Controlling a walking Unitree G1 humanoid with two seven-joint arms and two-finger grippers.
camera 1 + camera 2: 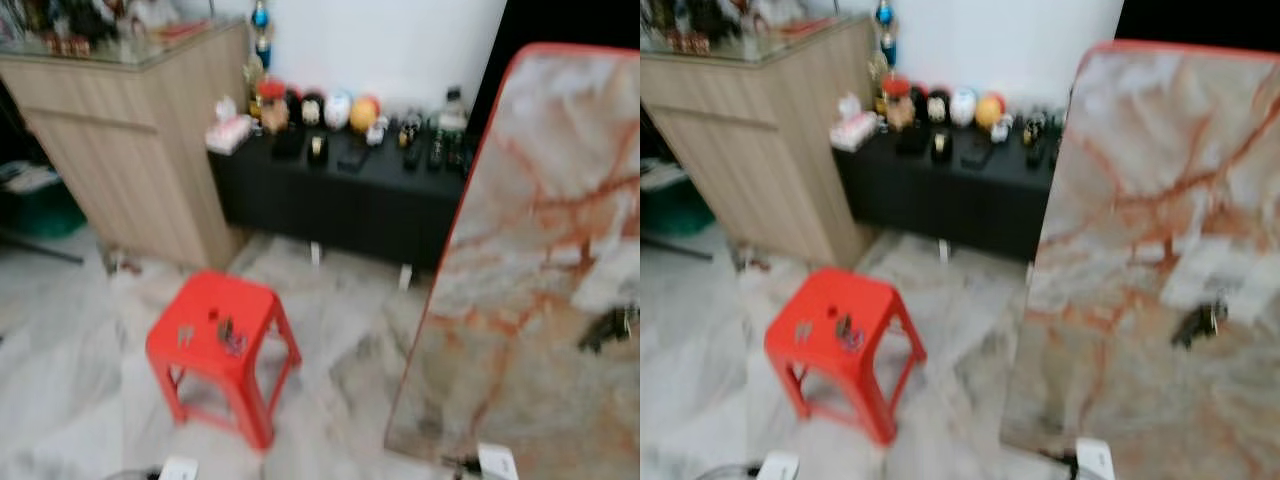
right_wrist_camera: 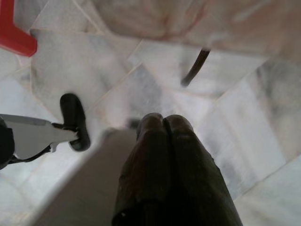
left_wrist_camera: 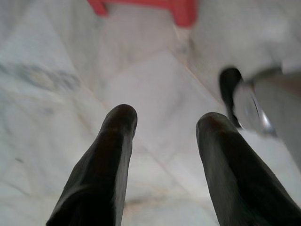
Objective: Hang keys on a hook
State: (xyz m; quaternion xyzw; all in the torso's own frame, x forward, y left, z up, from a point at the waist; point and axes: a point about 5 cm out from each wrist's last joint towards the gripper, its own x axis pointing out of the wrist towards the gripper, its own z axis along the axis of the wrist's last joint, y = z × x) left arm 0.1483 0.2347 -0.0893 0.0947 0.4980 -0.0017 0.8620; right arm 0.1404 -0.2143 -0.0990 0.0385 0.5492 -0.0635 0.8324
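Keys (image 1: 231, 336) lie on the red stool (image 1: 205, 305), ahead and left, nearer my left hand (image 3: 164, 123) (fingers apart, empty) than my right hand (image 2: 163, 123), pressed shut over floor.

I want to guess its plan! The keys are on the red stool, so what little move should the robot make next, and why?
Probably step toward the red stool. The keys lie on its seat, ahead and to the left. The left gripper hangs open over the floor and the right gripper is shut and empty.
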